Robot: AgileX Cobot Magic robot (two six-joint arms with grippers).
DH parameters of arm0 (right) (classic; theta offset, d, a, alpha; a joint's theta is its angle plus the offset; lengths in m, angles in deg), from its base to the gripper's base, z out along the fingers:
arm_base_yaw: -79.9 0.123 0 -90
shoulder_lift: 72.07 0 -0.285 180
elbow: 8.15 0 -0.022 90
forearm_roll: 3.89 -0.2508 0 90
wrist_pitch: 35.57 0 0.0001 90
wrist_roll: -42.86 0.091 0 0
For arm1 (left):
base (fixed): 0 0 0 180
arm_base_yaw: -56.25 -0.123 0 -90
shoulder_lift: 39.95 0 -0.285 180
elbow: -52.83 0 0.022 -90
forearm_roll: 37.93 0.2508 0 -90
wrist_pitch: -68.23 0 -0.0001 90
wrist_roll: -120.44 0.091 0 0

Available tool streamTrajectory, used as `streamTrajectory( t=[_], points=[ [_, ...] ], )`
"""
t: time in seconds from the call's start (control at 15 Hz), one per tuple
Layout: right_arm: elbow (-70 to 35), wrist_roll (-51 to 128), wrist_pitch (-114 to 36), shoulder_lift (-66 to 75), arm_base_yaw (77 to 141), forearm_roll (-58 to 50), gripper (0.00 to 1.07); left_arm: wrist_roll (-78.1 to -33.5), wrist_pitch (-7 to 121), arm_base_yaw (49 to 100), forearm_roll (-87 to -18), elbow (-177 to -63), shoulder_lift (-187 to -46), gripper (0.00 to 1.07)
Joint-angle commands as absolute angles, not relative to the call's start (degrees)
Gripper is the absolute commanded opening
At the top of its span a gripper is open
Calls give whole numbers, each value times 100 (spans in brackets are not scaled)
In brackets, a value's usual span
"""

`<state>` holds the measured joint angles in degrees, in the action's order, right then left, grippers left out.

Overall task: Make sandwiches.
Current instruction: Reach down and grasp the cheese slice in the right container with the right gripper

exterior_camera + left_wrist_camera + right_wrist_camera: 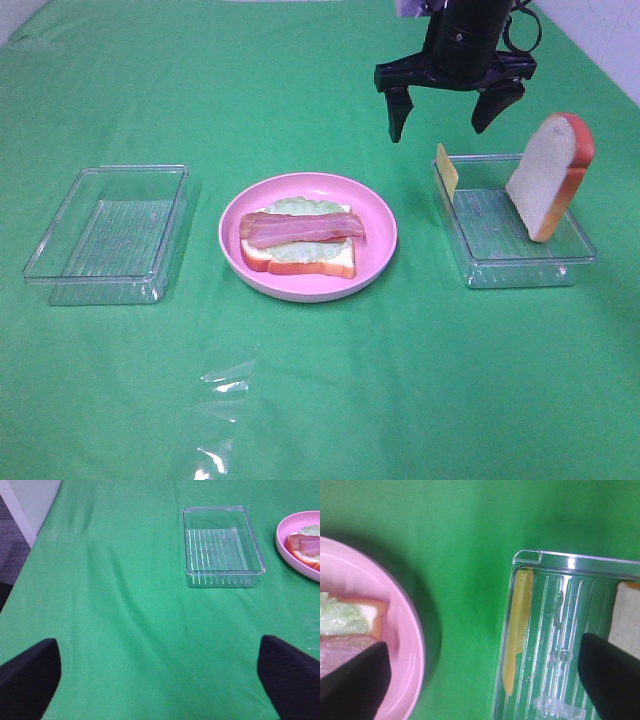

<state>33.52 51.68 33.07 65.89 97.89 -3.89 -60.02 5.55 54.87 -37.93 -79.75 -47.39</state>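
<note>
A half-built sandwich sits on a round pink plate [375, 225]: a white bread slice [335, 262] with lettuce [295, 207] and a bacon strip [300, 229] on top. A second bread slice [550, 175] leans upright in the right clear tray [520, 268]. A yellow cheese slice [446, 170] leans on that tray's left wall. My right gripper [442, 122] is open and empty, hovering above and behind the tray's left end. The right wrist view shows the cheese [517, 630], the bread [626, 615] and the gripper [480, 680]. My left gripper [160, 680] is open and empty over bare cloth.
An empty clear tray [110, 232] stands left of the plate; it also shows in the left wrist view [222, 542]. A scrap of clear plastic film [225, 420] lies on the green cloth near the front. A white wall edge shows at the far right.
</note>
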Motion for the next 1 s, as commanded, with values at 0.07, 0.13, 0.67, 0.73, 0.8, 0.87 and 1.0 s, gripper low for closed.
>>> streamTrajectory(
  t=[0.07, 0.13, 0.67, 0.73, 0.8, 0.87, 1.0],
  points=[
    [3558, 5363, 3559, 6784, 9577, -584, 98, -6031, 647, 5487, -3793, -7957, -4648, 101],
    [3558, 5363, 3588, 6847, 9480, -670, 97, -6031, 647, 5487, -3793, -7957, -4648, 101],
    [3553, 5403, 3599, 7225, 9250, -1117, 82, -6031, 647, 5487, -3793, -7957, -4648, 101],
    [3553, 5420, 3651, 7282, 9250, -1128, 80, -6031, 647, 5487, -3793, -7957, -4648, 101],
    [3553, 5420, 3691, 7322, 9250, -1117, 78, -6031, 647, 5487, -3793, -7957, -4648, 101],
    [3553, 5420, 3754, 7368, 9250, -1117, 75, -6031, 647, 5487, -3793, -7957, -4648, 101],
    [3553, 5420, 3823, 7425, 9256, -1117, 71, -6031, 647, 5487, -3793, -7957, -4648, 101]
  ],
)
